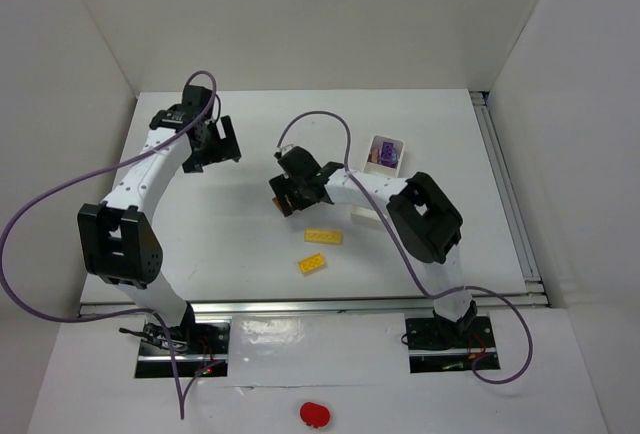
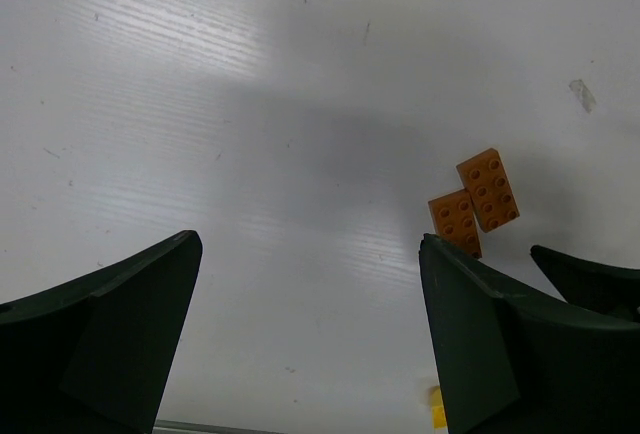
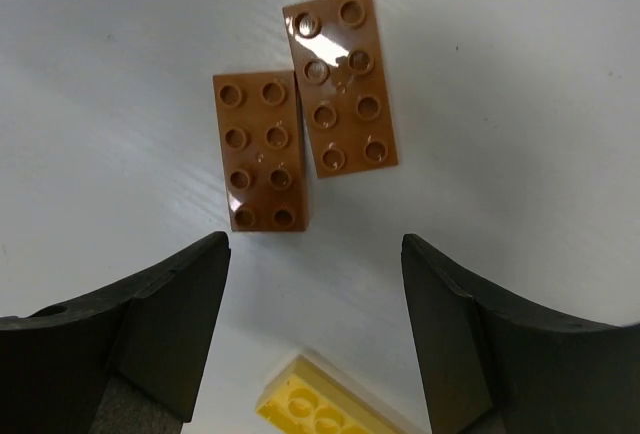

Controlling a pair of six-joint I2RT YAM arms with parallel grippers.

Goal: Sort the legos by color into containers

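Note:
Two orange-brown legos lie side by side on the table, one (image 3: 259,151) left and one (image 3: 340,82) further up in the right wrist view; they also show in the left wrist view (image 2: 488,189). My right gripper (image 3: 315,254) is open and empty just short of them, above the table (image 1: 287,196). Two yellow legos (image 1: 323,237) (image 1: 312,264) lie nearer the front. The white tray (image 1: 372,146) holds a purple lego (image 1: 388,155) in its far section; my right arm hides the middle of the tray. My left gripper (image 1: 215,152) (image 2: 310,254) is open and empty over bare table.
A yellow brick's end (image 3: 320,404) shows below my right jaws. A red blob (image 1: 314,413) lies off the table at the front. White walls stand on three sides, and a metal rail (image 1: 510,204) runs along the table's right edge.

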